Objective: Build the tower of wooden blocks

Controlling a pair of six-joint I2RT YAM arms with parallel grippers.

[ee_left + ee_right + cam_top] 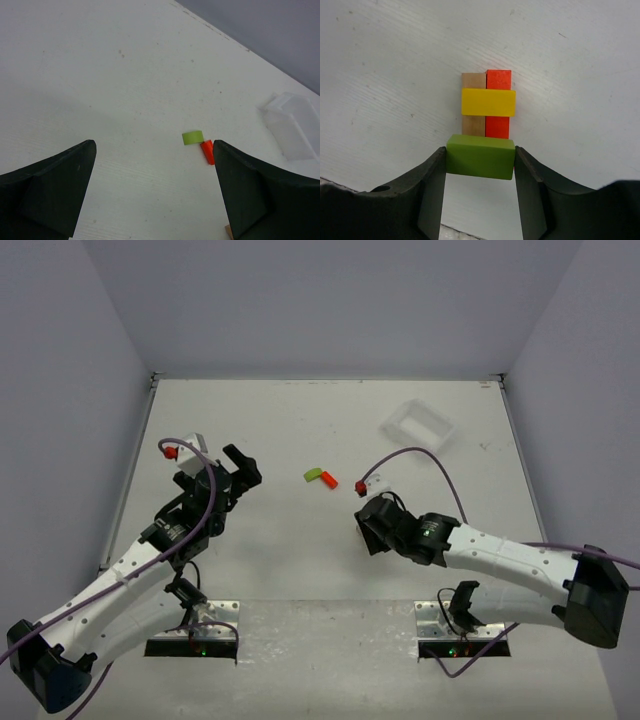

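Wood block tower (487,102): tan + red side by side w/ yellow across, on table (380,75) just beyond right gripper (480,156), which clamps green block (480,162). Set it square over yellow, centred; release gently. Left gripper (154,150) gapes wide, empty.

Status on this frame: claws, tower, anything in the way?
Left claw open, empty. Right claw shut on green block, by the tower: yellow across tan and red. Nothing between them.
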